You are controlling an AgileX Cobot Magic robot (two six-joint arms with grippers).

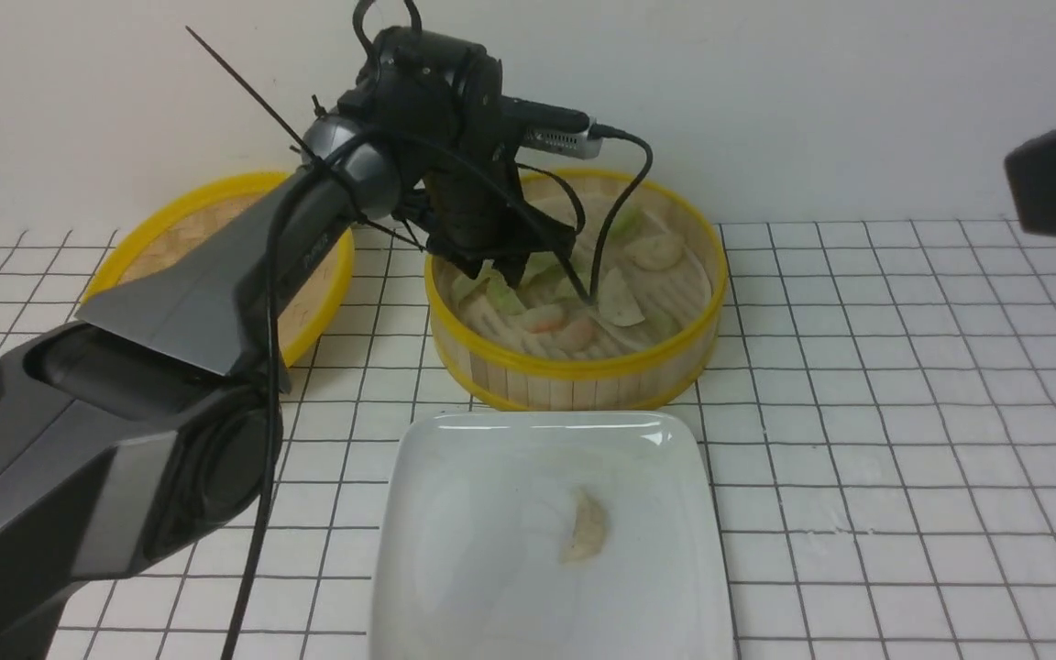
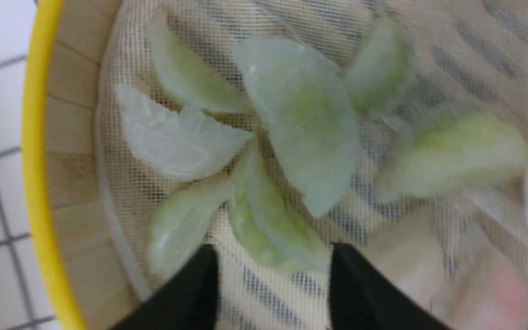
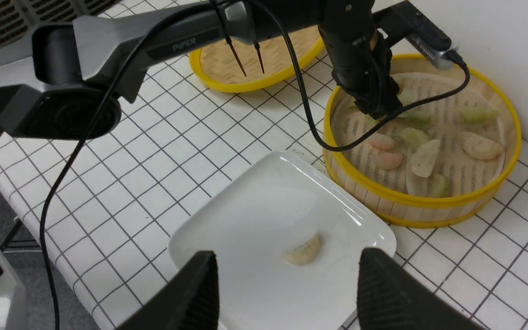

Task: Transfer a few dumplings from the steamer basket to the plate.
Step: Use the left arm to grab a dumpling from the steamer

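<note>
Front view: one cream dumpling (image 1: pixel 586 524) sits on the plate (image 1: pixel 427 458), so that's one moved. I'd guess "a few" means a couple more to go. Plenty of dumplings (image 1: pixel 621 304) are in the steamer basket (image 1: pixel 583 374), and the left hand (image 1: pixel 510 270) is dipped in there.

Left wrist view: its fingers (image 2: pixel 190 293) are apart, straddling the end of a green dumpling (image 2: pixel 268 224), nothing clamped.

Right wrist view: the right hand (image 3: pixel 289 256) hangs high off to the right of the plate, spread wide and empty.
</note>
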